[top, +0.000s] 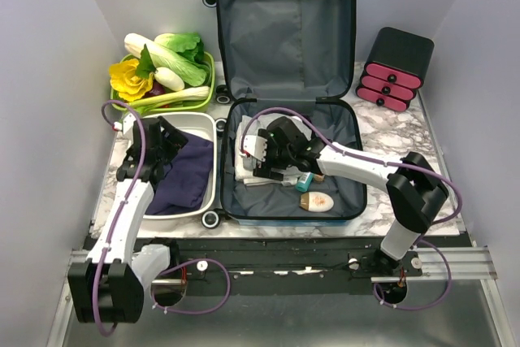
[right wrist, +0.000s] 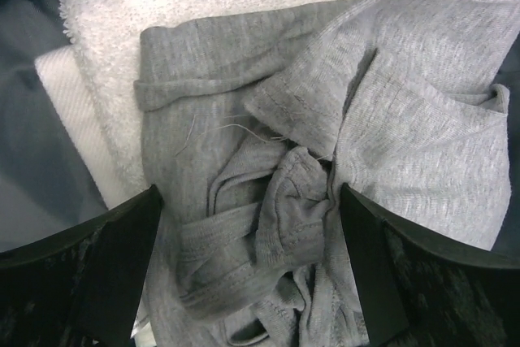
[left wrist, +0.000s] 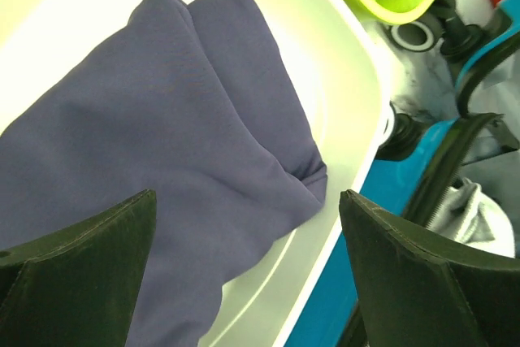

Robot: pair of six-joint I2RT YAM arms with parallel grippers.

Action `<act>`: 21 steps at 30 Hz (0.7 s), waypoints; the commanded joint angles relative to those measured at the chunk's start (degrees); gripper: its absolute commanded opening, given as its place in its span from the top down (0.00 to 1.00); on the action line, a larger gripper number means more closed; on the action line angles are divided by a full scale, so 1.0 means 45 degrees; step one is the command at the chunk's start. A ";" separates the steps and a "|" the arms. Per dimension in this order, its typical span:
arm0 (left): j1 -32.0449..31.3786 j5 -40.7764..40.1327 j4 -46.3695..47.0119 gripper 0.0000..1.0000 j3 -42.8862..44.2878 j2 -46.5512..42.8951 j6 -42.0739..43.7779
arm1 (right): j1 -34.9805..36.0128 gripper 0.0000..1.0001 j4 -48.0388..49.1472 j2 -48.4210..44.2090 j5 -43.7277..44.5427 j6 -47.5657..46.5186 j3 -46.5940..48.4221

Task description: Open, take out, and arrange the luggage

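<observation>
**Step in hand: lift the grey garment out of the open luggage, with the right end effector wide and empty.**

The luggage (top: 284, 30) lies open on the desk (top: 422, 132), its lid propped against the rear wall. The right end effector (right wrist: 252, 225), fingers spread wide and holding nothing, hovers directly over the crumpled grey garment (right wrist: 325, 160), which rests on a white towel (right wrist: 162, 6) in the lower shell. Descend vertically until both fingers straddle the bunched central fold. Close on that ridge, not on a loose edge, so the towel is likely left behind. Lift clear of the shell rim before traversing. The left end effector (top: 158, 148), also wide and empty, hangs over the white bin (left wrist: 357, 79), which contains a dark purple cloth (left wrist: 162, 136). Keep it out of the transfer path.
</observation>
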 commanded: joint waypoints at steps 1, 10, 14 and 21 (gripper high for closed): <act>0.0065 -0.0457 -0.1028 0.01 0.0199 -0.1200 -0.0040 | 0.0098 0.06 0.0543 0.0259 0.0885 -0.0104 0.0489; 0.0065 0.0538 -0.1127 0.01 0.0024 -0.1534 0.0507 | 0.0079 0.53 0.0563 0.0160 0.1177 0.0150 0.1095; 0.0065 0.1104 -0.1107 0.01 0.0043 -0.1514 0.0663 | 0.0079 0.75 0.0525 0.0629 0.1920 0.0170 0.1349; 0.0065 0.4070 -0.0503 0.01 0.0375 -0.1690 0.1093 | 0.0079 0.99 0.1087 0.0085 0.1607 0.1084 0.0902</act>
